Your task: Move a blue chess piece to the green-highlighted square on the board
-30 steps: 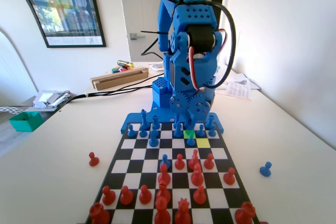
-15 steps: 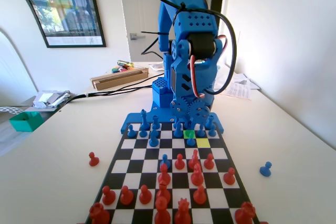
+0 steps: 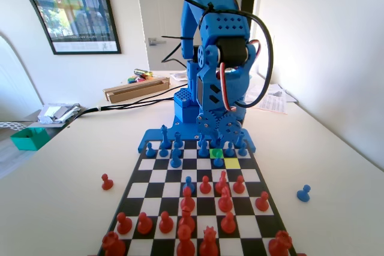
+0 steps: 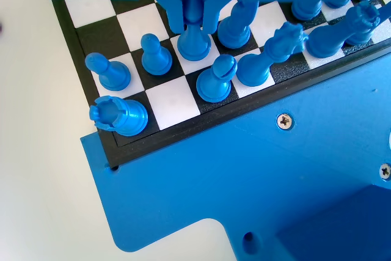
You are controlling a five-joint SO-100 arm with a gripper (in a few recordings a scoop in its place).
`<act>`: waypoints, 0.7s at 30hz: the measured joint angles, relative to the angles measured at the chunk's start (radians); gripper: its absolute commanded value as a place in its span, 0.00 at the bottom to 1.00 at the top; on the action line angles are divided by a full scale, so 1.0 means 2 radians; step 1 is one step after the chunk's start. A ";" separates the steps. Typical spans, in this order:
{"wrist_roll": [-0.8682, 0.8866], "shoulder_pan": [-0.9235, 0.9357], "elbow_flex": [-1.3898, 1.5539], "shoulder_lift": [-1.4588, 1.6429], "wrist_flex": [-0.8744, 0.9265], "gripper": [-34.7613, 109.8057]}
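Between the blue two-finger gripper (image 4: 194,10) jaws stands an upright blue plastic bishop (image 4: 194,36), flanked closely; whether clenched, I cannot tell. Directly beneath the gripper lies the bright green-highlighted square (image 3: 216,153)

Blue arm bent low, pincer (image 4: 194,13) pointing down, jaws slightly parted

You are looking at smooth, moulded-looking plastic on the blue bishop (image 4: 194,40) at the top centre of the wrist view, with a soft sheen along its rounded head. The gripper (image 4: 193,5) around it shows the same blue plastic, matt, with faint layered ridges on its flat faces. Your board (image 4: 173,99) reads as a flat, printed surface, its black squares dull and its white squares slightly bright. Low in the fixed view, the red pieces (image 3: 186,201) look like glossy plastic. The green-highlighted square (image 3: 216,153) is flat and unshiny. The table (image 3: 66,208) is pale, smooth and matt.
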 measured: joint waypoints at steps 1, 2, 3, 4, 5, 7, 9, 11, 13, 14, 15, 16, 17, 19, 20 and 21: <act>-0.002 0.001 0.000 0.000 0.002 0.30; -0.005 0.001 0.000 0.000 0.002 0.30; -0.007 0.002 0.000 0.000 0.005 0.30; -0.008 0.002 -0.001 0.000 0.011 0.31; -0.011 0.002 -0.001 0.000 0.014 0.31; -0.016 0.002 -0.008 0.000 0.025 0.31; -0.018 0.005 -0.022 0.001 0.044 0.31; -0.019 0.005 -0.038 0.005 0.066 0.31; -0.019 0.008 -0.058 0.013 0.087 0.31; -0.019 0.010 -0.068 0.018 0.097 0.31; -0.021 0.013 -0.077 0.025 0.109 0.31; -0.023 0.015 -0.086 0.030 0.120 0.31; -0.025 0.016 -0.095 0.035 0.133 0.31; -0.027 0.017 -0.117 0.049 0.159 0.31; -0.031 0.019 -0.127 0.058 0.173 0.31; -0.034 0.019 -0.139 0.064 0.187 0.31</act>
